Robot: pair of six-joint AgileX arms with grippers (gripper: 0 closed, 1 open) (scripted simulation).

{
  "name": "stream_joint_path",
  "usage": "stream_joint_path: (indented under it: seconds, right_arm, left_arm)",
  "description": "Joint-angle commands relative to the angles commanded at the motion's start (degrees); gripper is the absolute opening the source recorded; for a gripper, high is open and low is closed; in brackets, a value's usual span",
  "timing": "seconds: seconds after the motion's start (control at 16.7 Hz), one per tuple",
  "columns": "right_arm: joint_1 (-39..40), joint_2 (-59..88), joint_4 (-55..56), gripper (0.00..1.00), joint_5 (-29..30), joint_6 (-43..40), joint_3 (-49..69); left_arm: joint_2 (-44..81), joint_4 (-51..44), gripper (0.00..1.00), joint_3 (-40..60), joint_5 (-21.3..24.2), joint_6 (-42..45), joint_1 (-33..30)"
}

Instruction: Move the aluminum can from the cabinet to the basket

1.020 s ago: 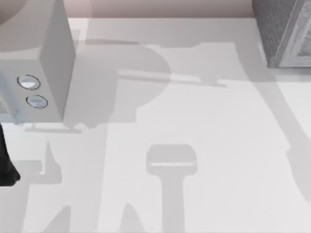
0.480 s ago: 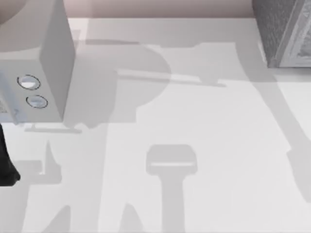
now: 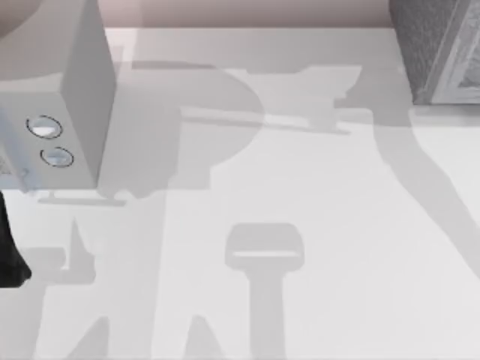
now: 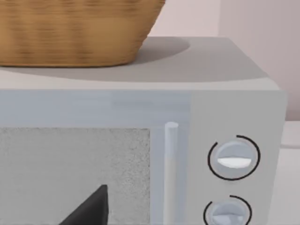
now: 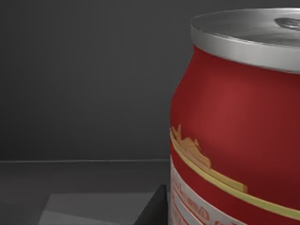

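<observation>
one white table (image 3: 315, 195) spreads across the top view, with two grey boxes on it. the microwave (image 3: 67, 112) stands at the table's left; the speckled grey cabinet (image 3: 439, 49) sits at the far right corner. the left wrist view faces the microwave's front: one vertical door handle (image 4: 171, 168), two round dials (image 4: 233, 158) stacked one above the other, and one woven basket (image 4: 75, 30) resting on its top. a dark part of the left arm (image 3: 9, 255) shows at the table's left edge, in front of the microwave; whether its fingers are open or closed cannot be told. one aluminum can (image 5: 234, 136) stands upright in a dark interior, very close before the right wrist camera, red with a silver top and a yellow band. whether the right gripper's fingers have hold of it cannot be told. against a second ago, the long shadow at the table's right has swung nearer the cabinet; the microwave and the left arm lie as they did.
</observation>
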Motion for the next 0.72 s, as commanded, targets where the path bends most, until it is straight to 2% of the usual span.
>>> stream_joint_path:
  seconds: [0.18, 0.48, 0.72]
  right_arm:
    - [2.3, -2.3, -2.4, 0.0, 1.8, -0.2, -0.3]
    - [1.9, -2.6, -2.0, 0.0, 1.5, -0.1, -1.0]
    - [-0.2, -8.0, 0.9, 0.0, -0.7, -0.2, -8.3]
  left_arm:
    - [0.0, 0.0, 1.0, 0.0, 0.0, 0.0, 0.0]
    - [0.0, 0.0, 1.0, 0.0, 0.0, 0.0, 0.0]
    - [0.0, 0.0, 1.0, 0.0, 0.0, 0.0, 0.0]
